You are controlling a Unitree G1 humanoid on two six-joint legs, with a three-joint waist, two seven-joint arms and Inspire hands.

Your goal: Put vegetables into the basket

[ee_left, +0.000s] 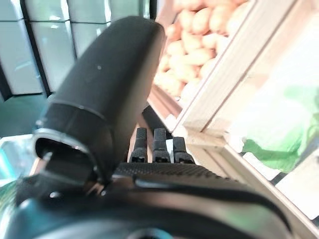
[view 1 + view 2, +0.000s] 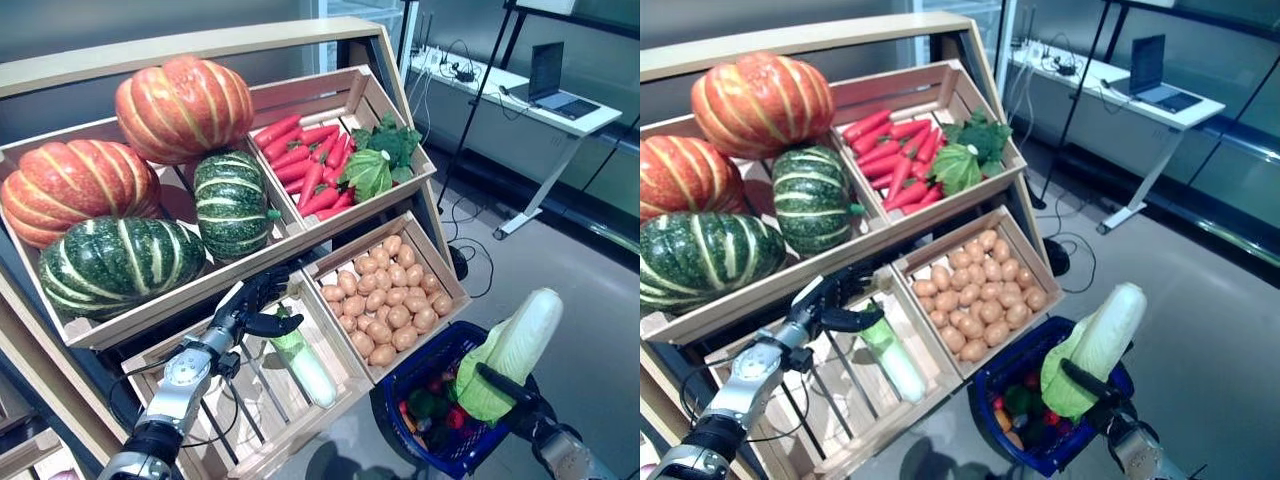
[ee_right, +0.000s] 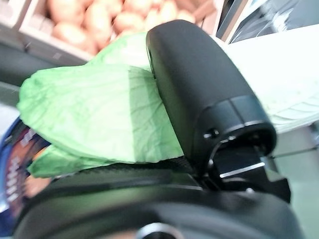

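Observation:
My right hand is shut on a long pale-green cabbage and holds it upright, tilted, just above the blue plastic basket on the floor. The right wrist view shows its green leaves against my thumb. Green, red and orange vegetables lie in the basket. My left hand is open at the stand's lower left crate. Its thumb is right beside the leafy end of a second long cabbage, which lies in that crate and also shows in the left wrist view.
The wooden stand with sloping crates rises ahead and to the left, its lower right crate close to the basket. A white desk with a laptop stands at the back right. Grey floor lies to the right.

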